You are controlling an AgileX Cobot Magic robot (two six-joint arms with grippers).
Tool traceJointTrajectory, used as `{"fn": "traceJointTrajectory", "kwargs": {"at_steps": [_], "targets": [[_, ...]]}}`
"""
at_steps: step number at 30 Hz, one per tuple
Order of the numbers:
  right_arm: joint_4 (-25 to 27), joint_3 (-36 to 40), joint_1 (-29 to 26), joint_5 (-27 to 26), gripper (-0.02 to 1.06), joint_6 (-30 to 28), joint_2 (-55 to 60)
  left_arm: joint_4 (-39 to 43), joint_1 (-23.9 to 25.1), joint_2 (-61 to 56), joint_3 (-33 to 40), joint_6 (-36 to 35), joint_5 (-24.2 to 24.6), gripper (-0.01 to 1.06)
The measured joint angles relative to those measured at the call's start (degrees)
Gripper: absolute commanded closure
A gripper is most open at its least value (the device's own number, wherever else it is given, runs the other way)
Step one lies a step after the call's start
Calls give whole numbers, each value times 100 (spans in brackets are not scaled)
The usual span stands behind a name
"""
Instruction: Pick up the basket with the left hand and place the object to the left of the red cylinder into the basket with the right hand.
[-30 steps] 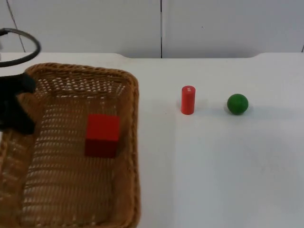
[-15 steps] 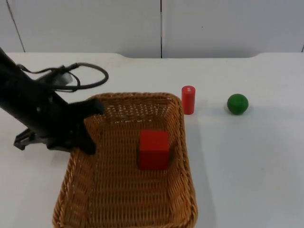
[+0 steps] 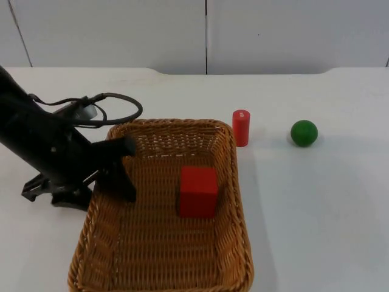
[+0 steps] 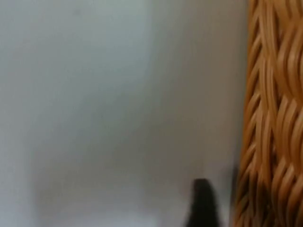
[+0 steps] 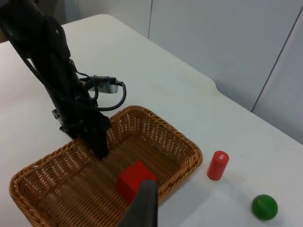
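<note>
The wicker basket (image 3: pixel 234 201) rests on the table, its far right corner close to the upright red cylinder (image 3: pixel 241 128). A red cube (image 3: pixel 198 191) lies inside the basket, left of the cylinder. My left gripper (image 3: pixel 112 176) straddles the basket's left rim, open, with one finger (image 3: pixel 124 177) inside. In the left wrist view the other fingertip (image 4: pixel 203 203) stands just clear of the basket's wall (image 4: pixel 274 118). My right gripper (image 5: pixel 142 208) hangs high above the table, away from the basket (image 5: pixel 156 130) and the cube (image 5: pixel 135 177).
A green ball (image 3: pixel 304 133) sits to the right of the cylinder. White table stretches to the right and in front of the ball. The grey partition wall closes the far edge.
The basket, held up close to the camera one second ago, has come down and to the right onto the table. Since then the left gripper's inner finger has shifted away from the rim.
</note>
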Motion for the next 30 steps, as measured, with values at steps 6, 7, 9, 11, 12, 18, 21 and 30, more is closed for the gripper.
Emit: {"fn": "traceJointTrajectory", "kwargs": {"at_steps": [6, 7, 9, 11, 12, 18, 21, 30], "targets": [[0, 0, 0, 0, 21, 0, 0, 587, 0, -214, 0, -60, -87, 21], [0, 0, 0, 0, 21, 0, 0, 879, 0, -359, 10, -183, -130, 21], [0, 0, 0, 0, 21, 0, 0, 1156, 29, -579, 10, -376, -166, 21], [0, 0, 0, 0, 21, 0, 0, 1259, 66, -713, 10, -456, -166, 21], [0, 0, 0, -2, 21, 0, 0, 1346, 122, -867, 10, -504, -166, 21], [0, 0, 0, -12, 21, 0, -10, 1659, 366, -1798, 10, -688, -90, 21], [0, 0, 0, -12, 21, 0, -10, 1826, 366, -2277, 10, -815, -26, 21], [0, 0, 0, -12, 21, 0, -158, 2046, 366, -4030, 10, -903, 171, 21]]}}
